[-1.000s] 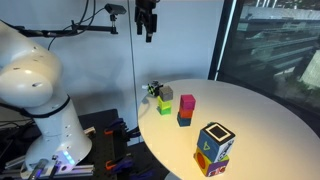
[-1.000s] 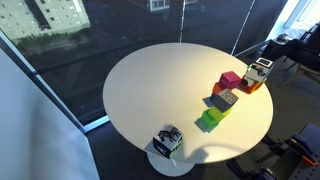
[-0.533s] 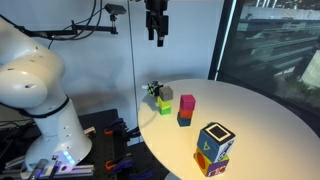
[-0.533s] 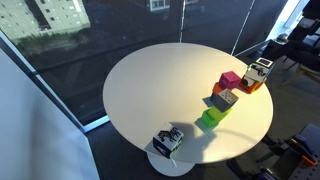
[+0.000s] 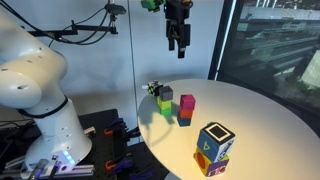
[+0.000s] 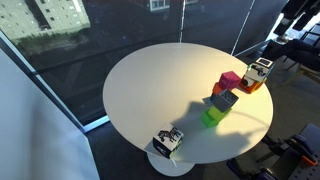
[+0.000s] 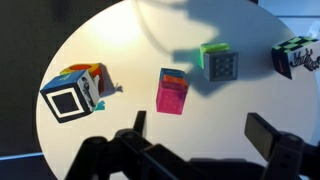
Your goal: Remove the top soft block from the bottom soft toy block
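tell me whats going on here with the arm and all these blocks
A robot arm is set to lift the top soft block off the bottom soft toy block. Nothing is held yet: the gripper hangs high above the round table, its fingers open and empty. The two blocks sit stacked near the table's edge, with a pink block and a few other small blocks in a line beyond them.

top soft block [image 5: 216, 138] on bottom soft toy block [image 5: 212, 163], near table [image 5: 262, 112] edge
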